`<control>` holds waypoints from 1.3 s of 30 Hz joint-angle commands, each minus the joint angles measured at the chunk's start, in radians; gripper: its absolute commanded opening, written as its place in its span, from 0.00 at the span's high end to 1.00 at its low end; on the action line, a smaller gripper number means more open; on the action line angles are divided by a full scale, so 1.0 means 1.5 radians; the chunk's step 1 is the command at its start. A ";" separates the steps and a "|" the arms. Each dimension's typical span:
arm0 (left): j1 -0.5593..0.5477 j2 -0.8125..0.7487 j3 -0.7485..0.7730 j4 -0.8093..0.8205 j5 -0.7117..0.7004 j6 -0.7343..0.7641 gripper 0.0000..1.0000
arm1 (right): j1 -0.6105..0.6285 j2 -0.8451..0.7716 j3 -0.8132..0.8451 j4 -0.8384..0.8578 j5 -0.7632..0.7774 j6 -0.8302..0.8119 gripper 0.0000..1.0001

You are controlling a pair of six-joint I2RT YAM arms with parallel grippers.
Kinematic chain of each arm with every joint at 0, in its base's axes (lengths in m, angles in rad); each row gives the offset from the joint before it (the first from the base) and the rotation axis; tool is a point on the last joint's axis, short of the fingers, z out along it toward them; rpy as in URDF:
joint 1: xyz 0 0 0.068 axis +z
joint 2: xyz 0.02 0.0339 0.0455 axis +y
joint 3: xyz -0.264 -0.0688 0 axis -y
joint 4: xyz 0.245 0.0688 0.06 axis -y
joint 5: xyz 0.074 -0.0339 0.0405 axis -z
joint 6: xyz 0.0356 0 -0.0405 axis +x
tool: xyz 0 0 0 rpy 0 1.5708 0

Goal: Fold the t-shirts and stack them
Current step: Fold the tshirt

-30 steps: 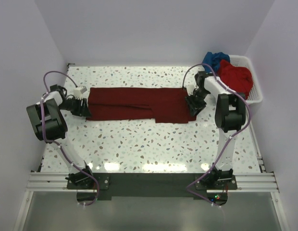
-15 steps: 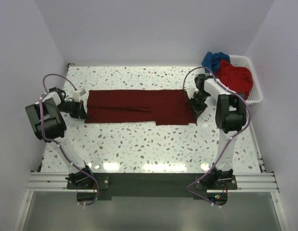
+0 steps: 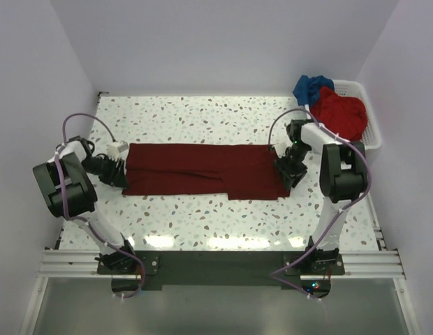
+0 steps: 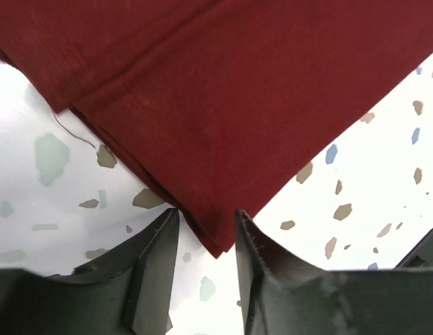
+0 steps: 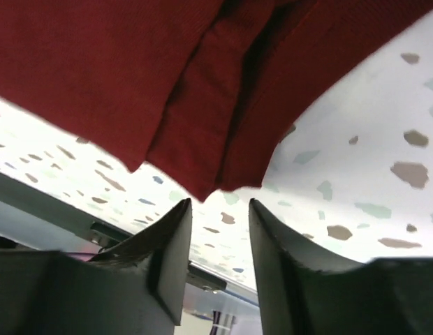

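Shows from above a dark maroon t-shirt [image 3: 202, 169] lying as a long folded band across the speckled counter [image 3: 202, 216], left jaws at its left end, right jaws at its right end, and a brighter red t-shirt [image 3: 340, 112] and a blue t-shirt [image 3: 311, 85] heaped in the white basket [image 3: 370, 136] at the far right. Shows from the left wrist the left jaws narrowly parted, clamping nothing, a maroon corner lying between their tips. Shows from the right wrist the right jaws narrowly parted too, empty, a folded maroon corner just beyond the gap.
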 commanded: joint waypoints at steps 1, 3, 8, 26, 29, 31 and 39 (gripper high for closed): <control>0.008 -0.082 0.009 -0.011 0.093 0.093 0.57 | -0.005 -0.088 0.032 -0.035 -0.042 0.004 0.57; 0.006 -0.152 0.016 -0.008 0.143 0.144 0.53 | -0.006 -0.135 0.044 -0.043 -0.061 0.006 0.56; -0.132 -0.315 -0.062 0.079 0.189 0.217 0.45 | -0.006 -0.193 0.010 -0.065 -0.124 0.040 0.56; -0.878 -0.343 -0.370 0.680 -0.105 0.200 0.46 | 0.025 -0.097 -0.158 0.104 -0.117 0.176 0.62; -0.892 -0.322 -0.392 0.712 -0.107 0.228 0.46 | 0.025 -0.089 -0.165 0.143 -0.108 0.197 0.66; -0.893 -0.301 -0.407 0.744 -0.106 0.253 0.46 | 0.024 -0.084 -0.168 0.167 -0.103 0.214 0.67; -0.900 -0.238 -0.427 0.845 -0.107 0.335 0.46 | 0.030 -0.056 -0.164 0.186 -0.136 0.236 0.72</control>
